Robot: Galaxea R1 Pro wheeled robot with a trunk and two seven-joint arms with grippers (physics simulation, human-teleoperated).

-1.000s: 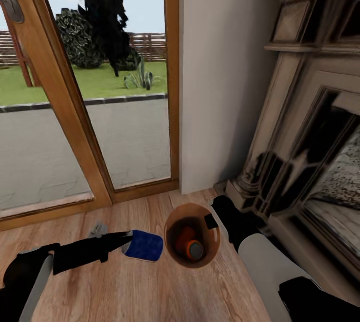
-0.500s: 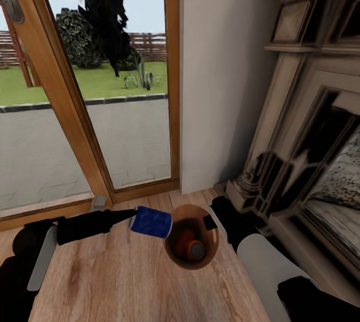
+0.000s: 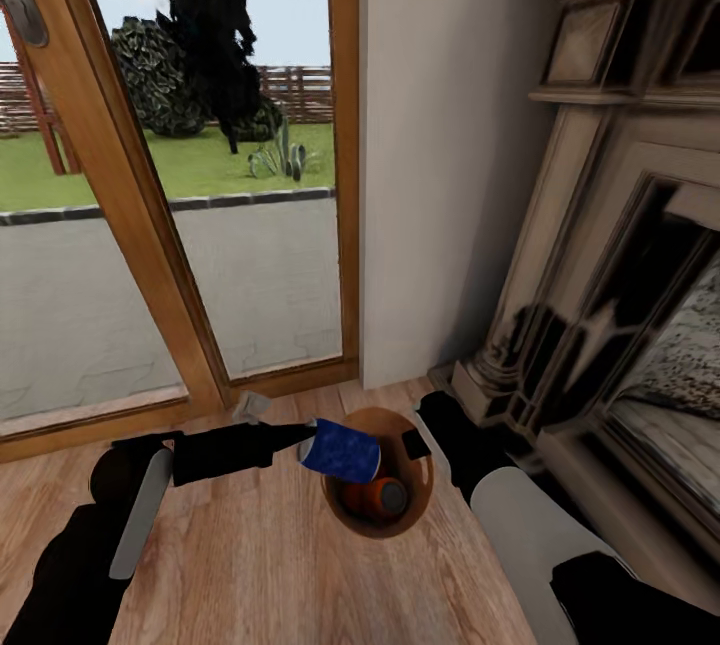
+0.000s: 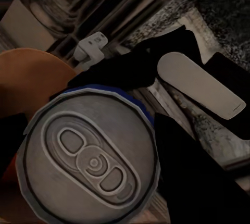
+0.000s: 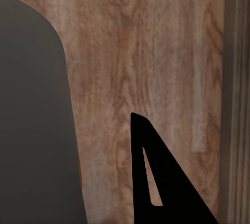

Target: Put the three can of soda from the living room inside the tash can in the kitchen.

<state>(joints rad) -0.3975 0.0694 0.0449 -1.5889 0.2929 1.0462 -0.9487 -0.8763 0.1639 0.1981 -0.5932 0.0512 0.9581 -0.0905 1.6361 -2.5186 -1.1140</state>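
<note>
Left gripper [image 3: 305, 440] pinches the blue soda can [image 3: 341, 451], held sideways over the far-left rim of the trash can [image 3: 425, 495], partly past the rim and above the opening. Long axis roughly horizontal, running from the gripper toward the bin; in the left wrist view the silvery pull-tab end [image 4: 89, 162] faces the wrist camera, so the base points out over the bin. An orange soda can [image 3: 375, 497] already lies inside on the coppery interior. Right gripper [image 3: 415, 443] sits at the bin's far rim and seems to hold it; whether it is spread or pressed together, cannot tell. In the right wrist view a dark right fingertip [image 5: 156, 182] shows against wood floor [image 5: 151, 52]. Risk: the can is only partly over the opening, so a release now could catch it on the rim and roll it off onto the floor [image 3: 260, 565]. Lying sideways it could also hit the orange can. Bin stands by the glass door [image 3: 200, 175], just beside the fireplace [image 3: 600, 325].
</note>
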